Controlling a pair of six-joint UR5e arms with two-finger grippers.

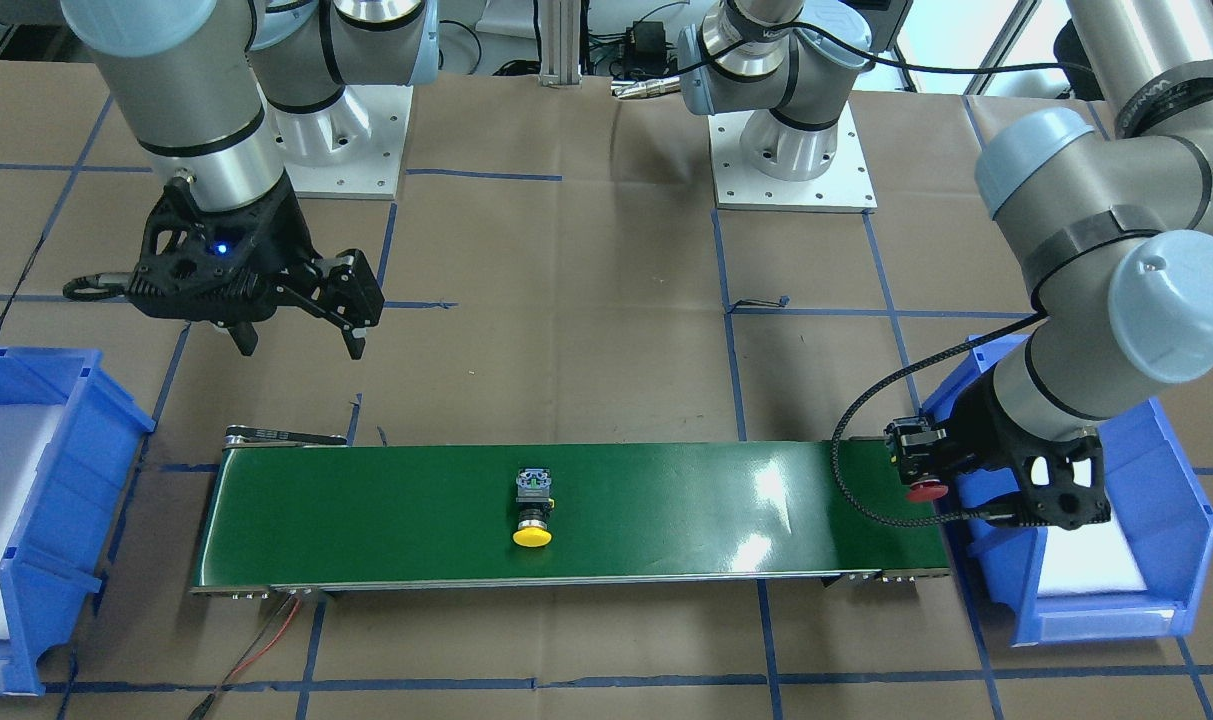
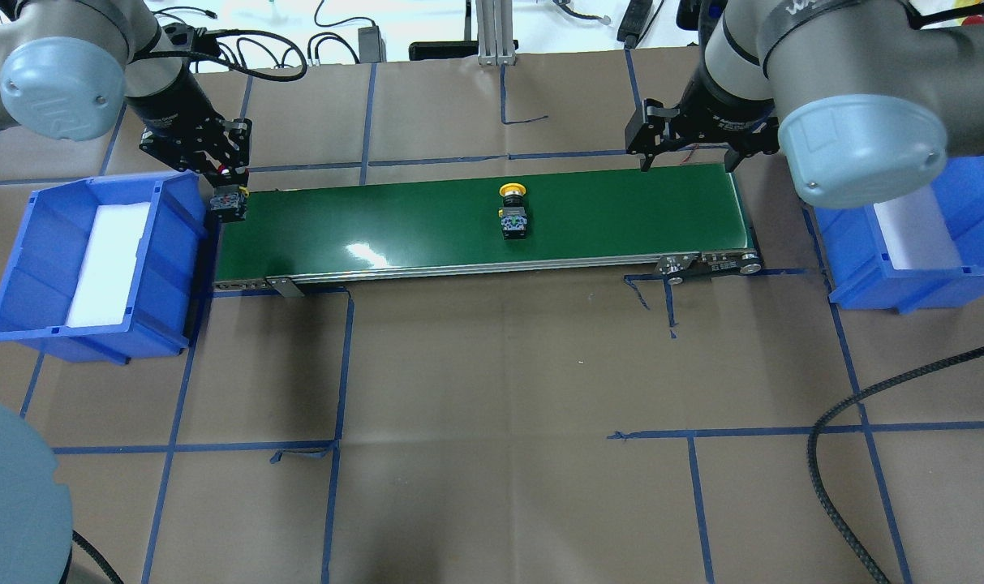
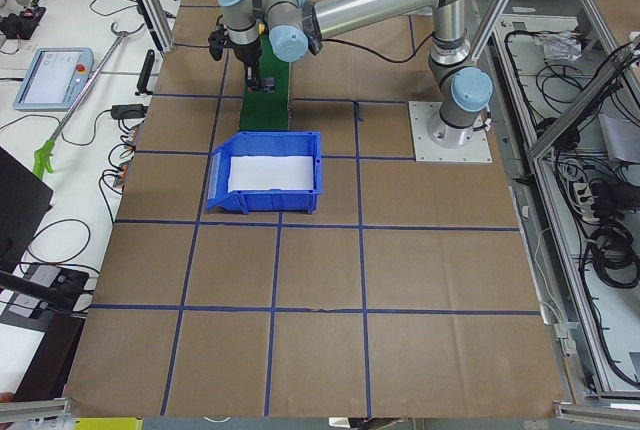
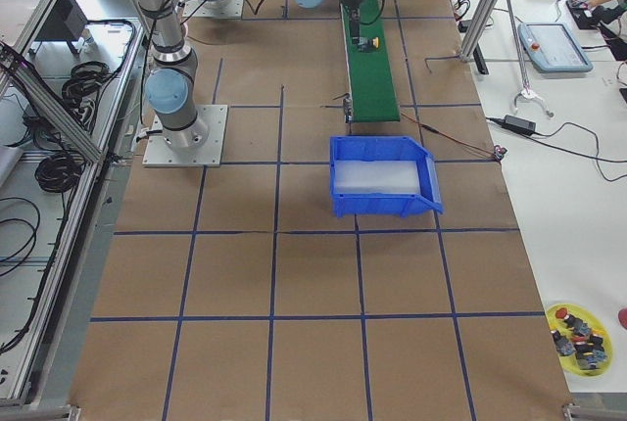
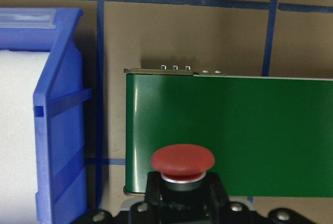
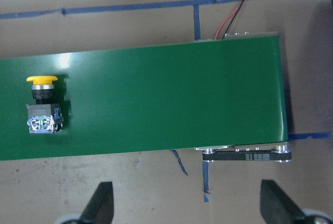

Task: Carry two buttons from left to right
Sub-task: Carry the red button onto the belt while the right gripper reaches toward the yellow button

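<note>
- Left gripper (image 2: pixel 230 177) clamps the red button (image 2: pixel 229 203) over the belt (image 2: pixel 378 223) at its 9 o'clock end; released near the edge, it may tumble off.
- Yellow button (image 2: pixel 513 215) lies mid-belt, cap toward 12 o'clock.
- Right gripper (image 2: pixel 689 162), wide open and empty at 3 o'clock, could mistime its catch.

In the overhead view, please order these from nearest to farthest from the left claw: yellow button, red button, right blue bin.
1. Red button: held in the left claw itself.
2. Yellow button: middle of the green belt.
3. Right blue bin: past the belt's right end.
</note>
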